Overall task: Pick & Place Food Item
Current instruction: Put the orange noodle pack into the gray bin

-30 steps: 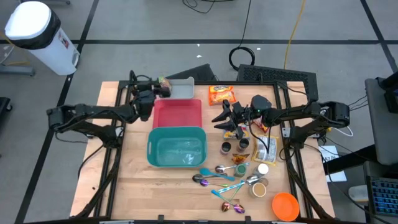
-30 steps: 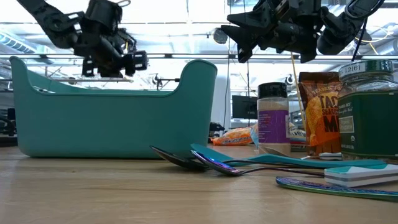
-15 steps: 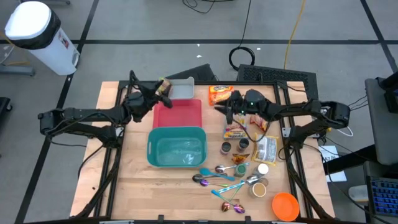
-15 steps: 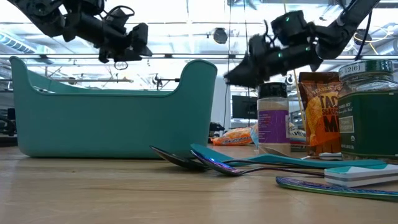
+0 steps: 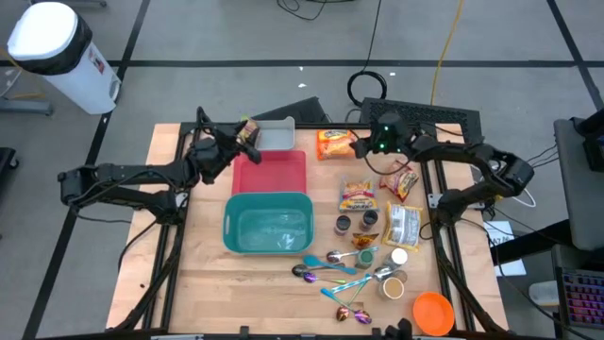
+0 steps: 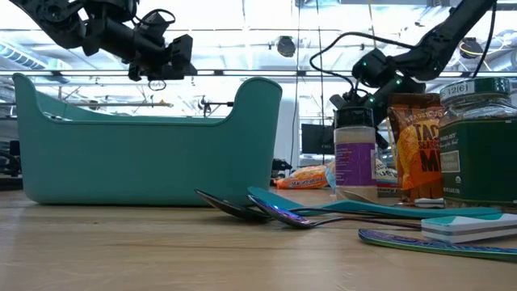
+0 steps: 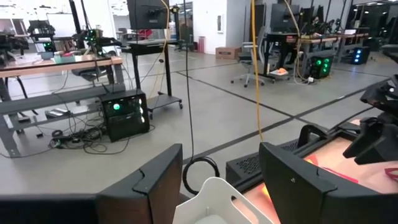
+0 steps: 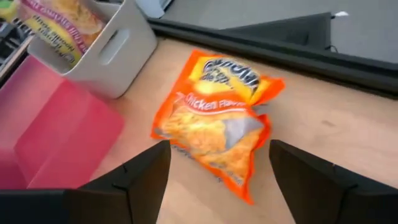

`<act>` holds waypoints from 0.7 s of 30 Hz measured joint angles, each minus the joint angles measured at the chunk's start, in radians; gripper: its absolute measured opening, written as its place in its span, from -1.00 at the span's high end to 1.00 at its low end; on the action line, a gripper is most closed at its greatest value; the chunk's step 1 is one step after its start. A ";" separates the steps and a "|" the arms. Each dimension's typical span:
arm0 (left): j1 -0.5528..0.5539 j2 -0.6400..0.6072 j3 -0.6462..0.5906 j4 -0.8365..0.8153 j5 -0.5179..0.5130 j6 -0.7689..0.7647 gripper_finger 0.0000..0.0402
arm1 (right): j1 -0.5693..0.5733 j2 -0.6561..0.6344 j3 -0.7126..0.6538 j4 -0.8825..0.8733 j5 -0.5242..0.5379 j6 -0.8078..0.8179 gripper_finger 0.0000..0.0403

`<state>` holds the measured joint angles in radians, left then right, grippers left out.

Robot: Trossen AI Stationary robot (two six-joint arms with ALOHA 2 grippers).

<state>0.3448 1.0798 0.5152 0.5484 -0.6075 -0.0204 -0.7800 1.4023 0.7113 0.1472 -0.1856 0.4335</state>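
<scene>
Right gripper [image 5: 363, 144] hangs with fingers spread and empty just over the orange noodle packet [image 8: 217, 127] lying flat near the table's far edge beside the grey bin [image 5: 274, 135], so it wants a square descent and a pinch across the packet's crinkled edge, while the left gripper [image 5: 247, 134] waits, fingers parted, at that bin

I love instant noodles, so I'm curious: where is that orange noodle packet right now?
In the high view the orange noodle packet lies flat near the table's far edge, between the grey bin and the right gripper, whose open fingers frame it in the right wrist view.

wooden table [image 5: 198, 274] carries teal bin [image 5: 268, 225], spoons [image 5: 330, 269].
</scene>
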 joint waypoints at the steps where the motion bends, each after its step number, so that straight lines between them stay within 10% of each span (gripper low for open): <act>1: 0.004 0.000 0.000 0.000 0.002 0.000 -0.09 | -0.002 0.005 0.000 0.003 0.000 0.000 -0.28; 21: 0.010 0.000 0.000 -0.023 0.007 -0.015 -0.09 | -0.006 0.155 0.000 0.030 -0.026 0.026 0.23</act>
<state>0.3550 1.0798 0.5152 0.5254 -0.6003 -0.0351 -0.7856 1.5575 0.7116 0.1770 -0.2115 0.4599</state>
